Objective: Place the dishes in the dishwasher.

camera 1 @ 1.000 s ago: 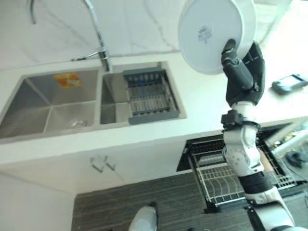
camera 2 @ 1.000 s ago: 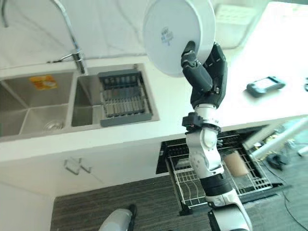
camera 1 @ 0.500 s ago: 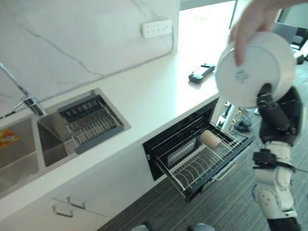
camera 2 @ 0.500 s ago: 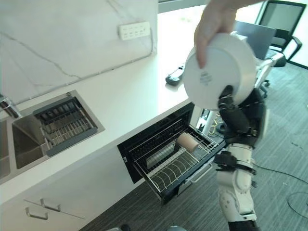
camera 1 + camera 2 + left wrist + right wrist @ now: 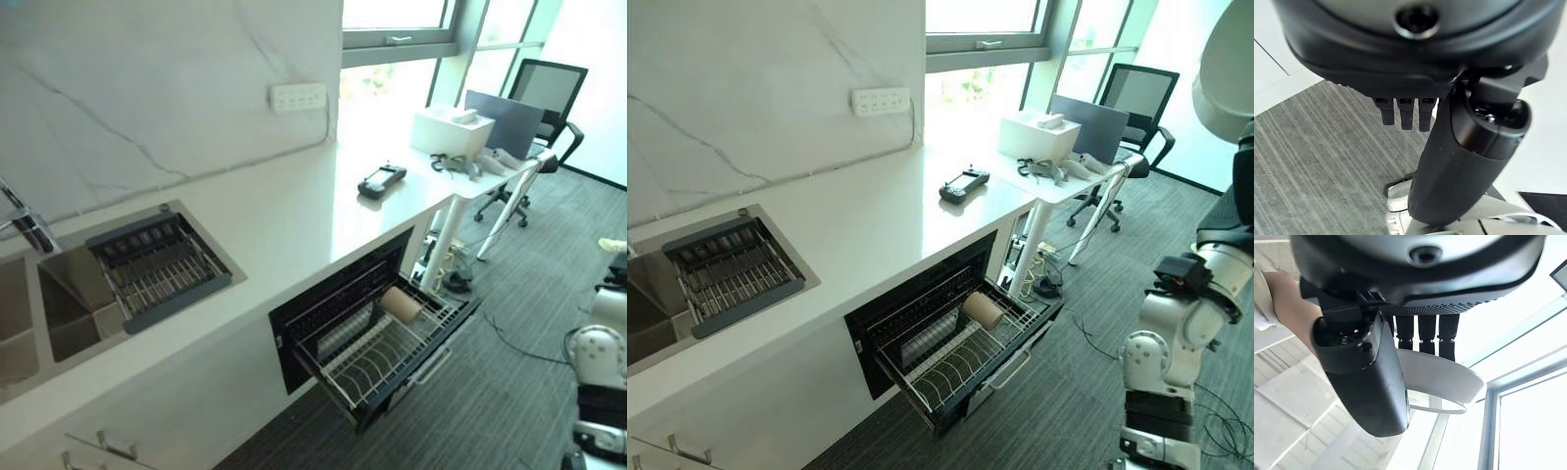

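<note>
Holding a white bowl (image 5: 1442, 377), the right hand (image 5: 1366, 367) has its fingers (image 5: 1420, 330) curled over the rim and its thumb against the bowl's wall; a person's arm (image 5: 1286, 316) shows just beside that hand in the right wrist view. In the right eye view the bowl (image 5: 1227, 73) sits high at the right edge, above the right hand (image 5: 1242, 186).

Left hand (image 5: 1449, 161): fingers (image 5: 1403, 112) hang straight and relaxed over grey carpet, holding nothing.

Dishwasher (image 5: 921, 318): built in under the desk (image 5: 852, 230), door open. Its wire rack (image 5: 955, 352) is pulled out over the floor. A tan cup (image 5: 982, 309) lies on its side at the rack's far right corner.

Desk, left end: a sink (image 5: 69, 313) with a dark drainer tray (image 5: 157, 269) set across its right edge.

Desk, near the right end: a black handheld controller (image 5: 964, 184).

Wall behind the desk: a white socket strip (image 5: 880, 100).

Beyond the desk's right end: a white side table carrying a white box (image 5: 1036, 132) and a laptop (image 5: 1087, 125), with a black office chair (image 5: 1136, 103) behind it.
</note>
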{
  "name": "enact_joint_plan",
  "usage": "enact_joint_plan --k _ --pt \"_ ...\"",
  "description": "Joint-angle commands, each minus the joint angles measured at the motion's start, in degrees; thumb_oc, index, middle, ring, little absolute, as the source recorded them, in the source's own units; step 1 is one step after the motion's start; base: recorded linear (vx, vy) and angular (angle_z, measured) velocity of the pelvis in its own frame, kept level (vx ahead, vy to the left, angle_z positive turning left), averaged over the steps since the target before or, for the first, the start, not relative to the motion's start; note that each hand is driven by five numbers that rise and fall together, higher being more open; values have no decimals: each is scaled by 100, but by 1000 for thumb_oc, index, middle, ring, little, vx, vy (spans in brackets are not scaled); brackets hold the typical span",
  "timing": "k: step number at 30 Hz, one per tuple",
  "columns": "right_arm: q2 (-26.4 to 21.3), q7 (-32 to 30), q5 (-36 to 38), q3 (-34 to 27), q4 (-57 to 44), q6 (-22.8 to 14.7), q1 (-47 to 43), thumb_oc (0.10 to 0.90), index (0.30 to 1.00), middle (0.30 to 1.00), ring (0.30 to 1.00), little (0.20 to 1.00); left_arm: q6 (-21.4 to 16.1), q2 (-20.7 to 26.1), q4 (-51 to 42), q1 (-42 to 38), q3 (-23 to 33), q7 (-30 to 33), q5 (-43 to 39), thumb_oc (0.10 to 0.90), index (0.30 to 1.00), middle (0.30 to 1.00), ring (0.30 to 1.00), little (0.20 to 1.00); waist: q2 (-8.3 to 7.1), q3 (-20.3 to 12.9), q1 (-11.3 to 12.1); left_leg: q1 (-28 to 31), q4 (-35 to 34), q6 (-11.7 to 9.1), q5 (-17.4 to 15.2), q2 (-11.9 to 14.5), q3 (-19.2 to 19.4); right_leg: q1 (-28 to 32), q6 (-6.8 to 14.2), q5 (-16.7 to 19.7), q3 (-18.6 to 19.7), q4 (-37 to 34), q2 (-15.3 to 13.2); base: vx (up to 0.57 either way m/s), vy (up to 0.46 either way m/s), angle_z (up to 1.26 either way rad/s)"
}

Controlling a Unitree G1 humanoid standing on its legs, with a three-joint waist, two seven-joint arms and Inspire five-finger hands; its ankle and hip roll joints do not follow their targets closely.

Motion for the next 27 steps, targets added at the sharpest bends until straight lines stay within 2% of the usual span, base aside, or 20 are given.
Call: enact_joint_plan --k 1,4,10,19,27 --pt "674 794 -1278 2264 617 665 1472 400 300 300 300 300 -22 -106 -152 -399 -112 75 -11 800 900 900 900 900 196 789 358 -40 537 226 -1256 -64 -261 305 483 -183 -188 -423 -393 39 14 16" --pt "750 477 -1496 2529 836 440 1233 400 300 300 300 300 -15 -76 -119 -415 -119 104 -18 800 900 900 900 900 218 814 517 -81 537 229 -1245 -103 -342 337 470 -206 -328 -423 -442 46 31 17" --pt "691 265 -1767 2672 895 525 1015 400 300 300 300 300 -55 -58 -97 -341 -80 83 75 800 900 900 900 900 235 809 695 -63 537 256 -1268 -180 -480 422 464 -231 -422 -423 -476 61 15 13" --pt "775 621 -2298 3276 1300 855 987 400 300 300 300 300 -146 -31 -123 -373 -50 29 50 800 900 900 900 900 271 850 797 -58 537 246 -1251 -187 -544 474 420 -269 -506 -423 -470 33 -6 2" --pt "915 1101 -2698 3879 1942 1037 1164 400 300 300 300 300 -190 -52 -78 -389 -20 12 29 800 900 900 900 900 261 879 768 -43 537 239 -1252 -157 -505 492 403 -278 -490 -423 -448 10 -5 3"
